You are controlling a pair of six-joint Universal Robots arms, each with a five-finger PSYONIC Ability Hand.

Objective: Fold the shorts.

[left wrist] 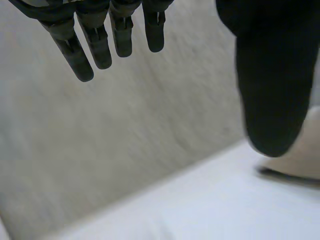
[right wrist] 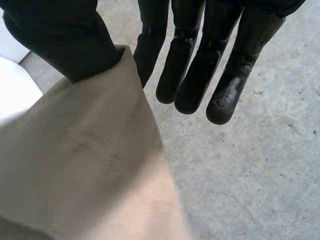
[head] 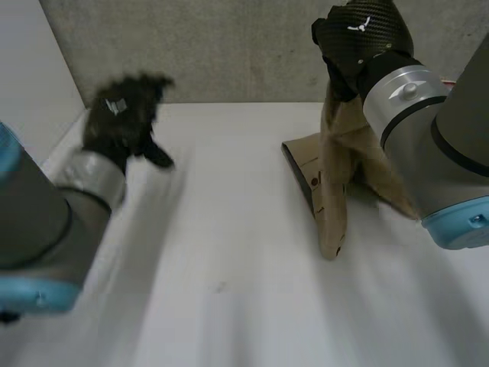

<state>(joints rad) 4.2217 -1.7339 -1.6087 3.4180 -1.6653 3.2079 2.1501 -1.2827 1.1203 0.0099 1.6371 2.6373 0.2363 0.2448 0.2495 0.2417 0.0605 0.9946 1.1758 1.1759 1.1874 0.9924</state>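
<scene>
A pair of tan cotton shorts (head: 336, 180) hangs at the upper right of the head view. Its top is gathered under the black right hand (head: 359, 38), and its lower folds rest on the white desk (head: 229, 252), right of centre. One leg trails down to the desk below the hand, and a dark inner band shows at the cloth's left side.

In the right wrist view the tan cloth (right wrist: 95, 165) rises to the thumb of the right hand (right wrist: 60, 35). Its top edge is pinched between that thumb and the nearest of the fingers (right wrist: 200, 65), which are almost straight and close together. Grey concrete (right wrist: 260, 175) lies beyond them.

The black left hand (head: 122, 118) is at the upper left of the head view, lifted above the desk and well apart from the shorts, with the grey concrete wall (head: 229, 53) behind it. In the left wrist view the left hand (left wrist: 272, 90) holds nothing. Its fingers (left wrist: 95, 45) are straight and slightly spread, and the thumb stands wide of them. A sliver of the tan shorts (left wrist: 305, 157) lies on the desk (left wrist: 215, 205) just past the thumb's tip.
</scene>
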